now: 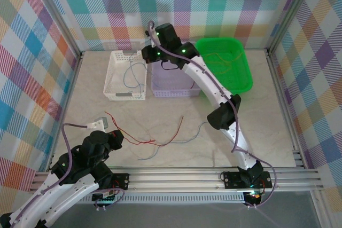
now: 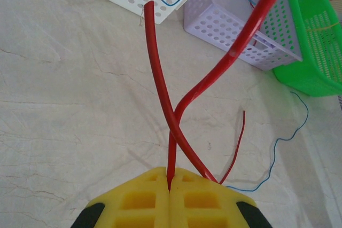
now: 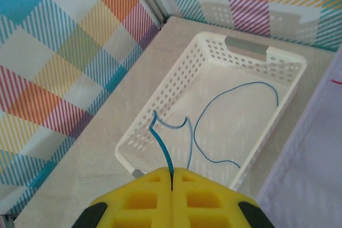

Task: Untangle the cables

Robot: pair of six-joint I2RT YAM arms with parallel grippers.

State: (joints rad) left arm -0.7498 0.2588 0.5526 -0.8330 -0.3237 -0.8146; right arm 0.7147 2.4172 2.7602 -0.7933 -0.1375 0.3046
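My left gripper [image 2: 171, 185] is shut on a red cable [image 2: 160, 94], which rises from between the yellow pads and crosses itself just above them. In the top view this gripper [image 1: 113, 133] sits near the front left, with red cables [image 1: 144, 140] trailing right across the table. A thin blue cable [image 1: 188, 136] lies beside them. My right gripper [image 3: 172, 181] is shut on a blue cable [image 3: 166, 156] and hangs above the white basket [image 3: 160, 94]. A second blue cable [image 3: 235, 116] curls on that basket's floor.
Three baskets stand in a row at the back: white [image 1: 113, 76], purple [image 1: 173, 90] and green [image 1: 243, 73], the green one holding a thin yellowish cable [image 1: 220, 60]. The right arm [image 1: 214, 92] stretches over the purple basket. Checked walls enclose the table.
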